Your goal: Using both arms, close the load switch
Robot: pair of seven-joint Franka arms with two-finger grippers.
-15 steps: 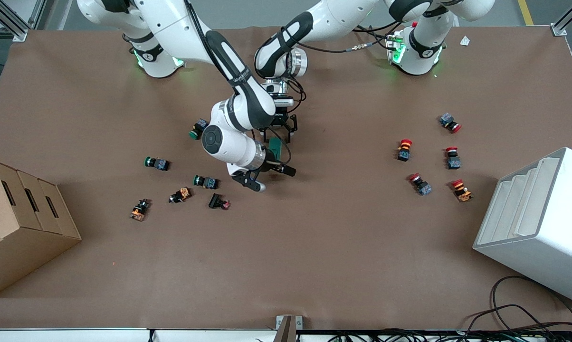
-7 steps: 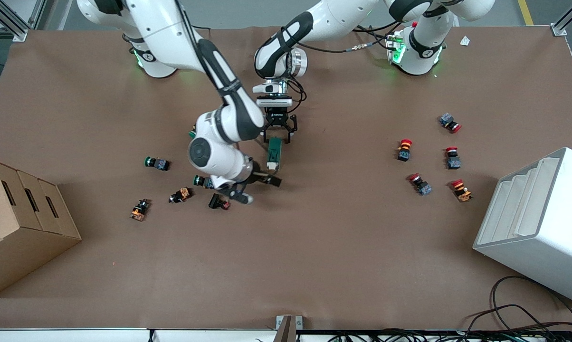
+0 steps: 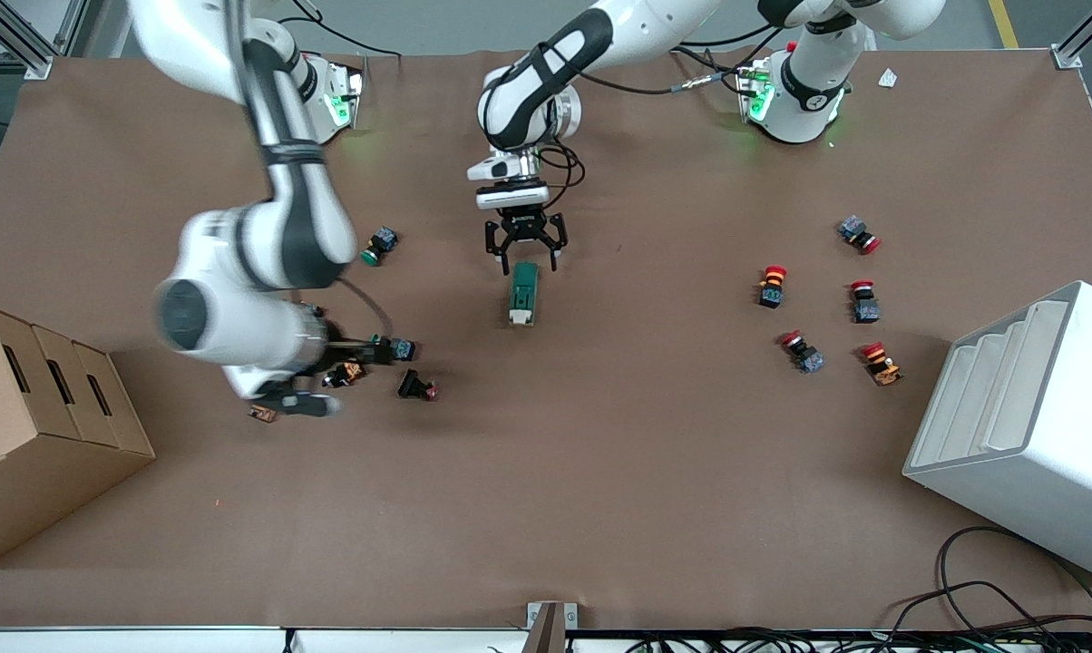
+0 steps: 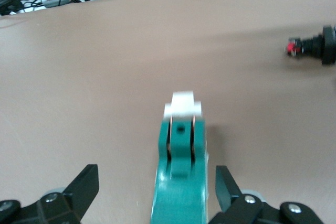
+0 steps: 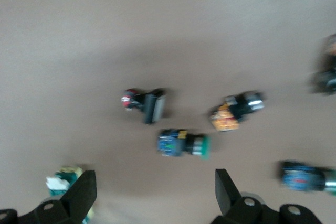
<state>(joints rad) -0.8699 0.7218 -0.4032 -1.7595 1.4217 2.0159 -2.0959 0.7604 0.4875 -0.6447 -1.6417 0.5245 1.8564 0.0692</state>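
The load switch [image 3: 522,292], a dark green block with a white lever at the end nearer the front camera, lies on the brown table. My left gripper [image 3: 523,253] is open and low over its farther end. In the left wrist view the switch [image 4: 181,182] runs between the spread fingers [image 4: 84,187], touching neither, with its white lever [image 4: 182,104] ahead. My right gripper [image 3: 333,374] is open and empty over the push buttons toward the right arm's end. In the right wrist view [image 5: 155,198] the switch [image 5: 62,179] shows at the edge.
Push buttons [image 3: 403,348] lie scattered under the right hand, and one green one [image 3: 378,245] lies farther back. Red-capped buttons [image 3: 771,285] lie toward the left arm's end. A cardboard box [image 3: 38,417] and a white rack [image 3: 1036,417] stand at the table's two ends.
The right arm has swung away from the switch toward its own end of the table, over the push buttons. The left gripper stays at the switch's farther end.
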